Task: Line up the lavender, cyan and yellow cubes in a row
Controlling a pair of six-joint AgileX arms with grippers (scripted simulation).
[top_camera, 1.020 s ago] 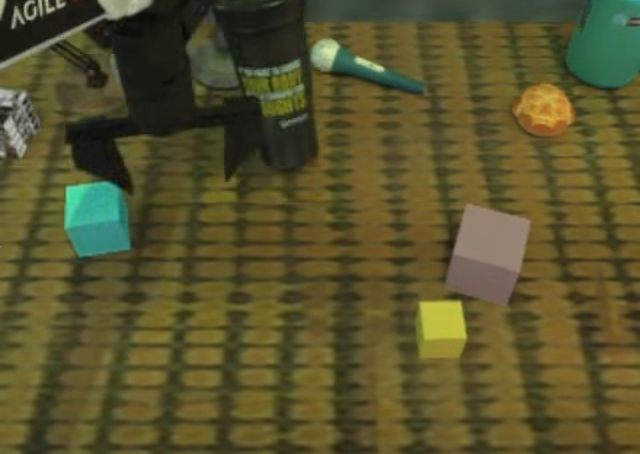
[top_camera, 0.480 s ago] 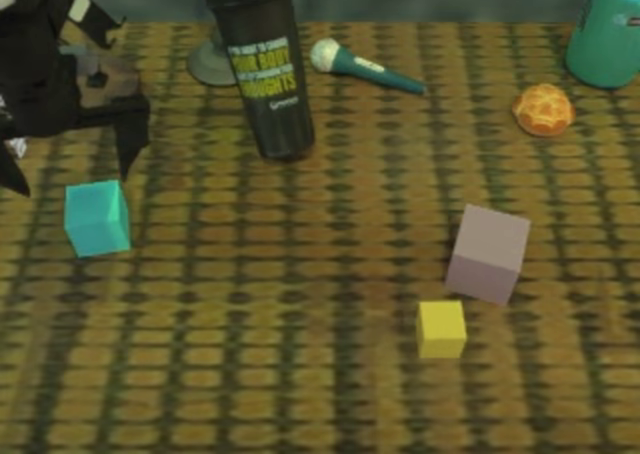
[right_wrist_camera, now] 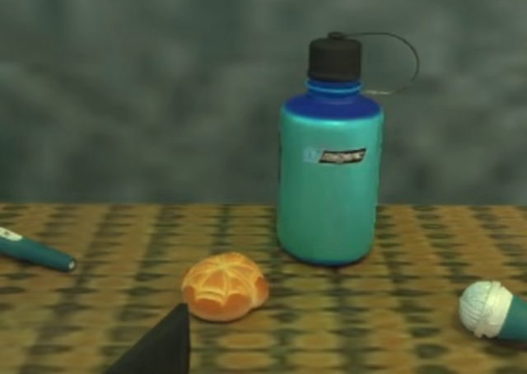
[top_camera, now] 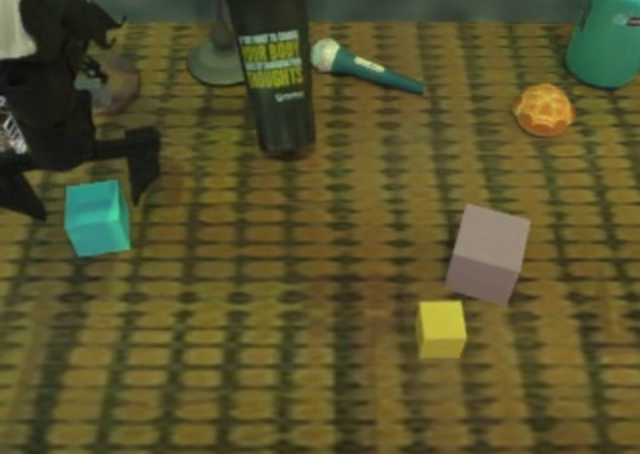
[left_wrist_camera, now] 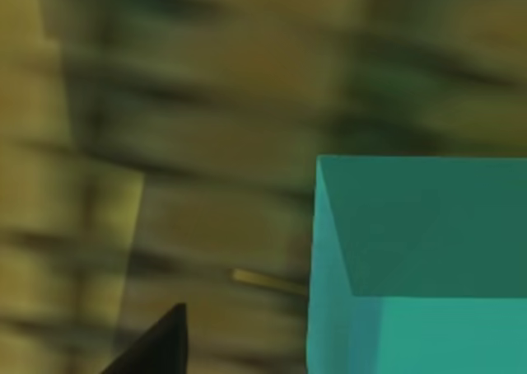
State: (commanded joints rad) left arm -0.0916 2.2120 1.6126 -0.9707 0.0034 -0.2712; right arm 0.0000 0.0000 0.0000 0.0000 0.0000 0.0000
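Observation:
The cyan cube (top_camera: 97, 219) rests near the table's left edge and fills much of the left wrist view (left_wrist_camera: 420, 267). My left gripper (top_camera: 85, 186) hangs open just over its far side, with one dark finger on each side and nothing held. One fingertip (left_wrist_camera: 160, 345) shows beside the cube. The lavender cube (top_camera: 488, 252) sits right of centre, and the small yellow cube (top_camera: 441, 328) lies just in front of it to its left. My right arm is outside the top view. Its wrist view shows one dark fingertip (right_wrist_camera: 169, 345) above the mat, holding nothing.
A tall black bottle (top_camera: 275, 69) stands at the back, left of centre, with a teal microphone (top_camera: 365, 67) beside it. A bread bun (top_camera: 543, 109) and a teal bottle (top_camera: 608, 29) occupy the back right corner; the right wrist view faces that bottle (right_wrist_camera: 329, 184) and bun (right_wrist_camera: 224, 286).
My left gripper has swung from beside the black bottle to the table's left side and come down over the cyan cube. The cubes have not moved.

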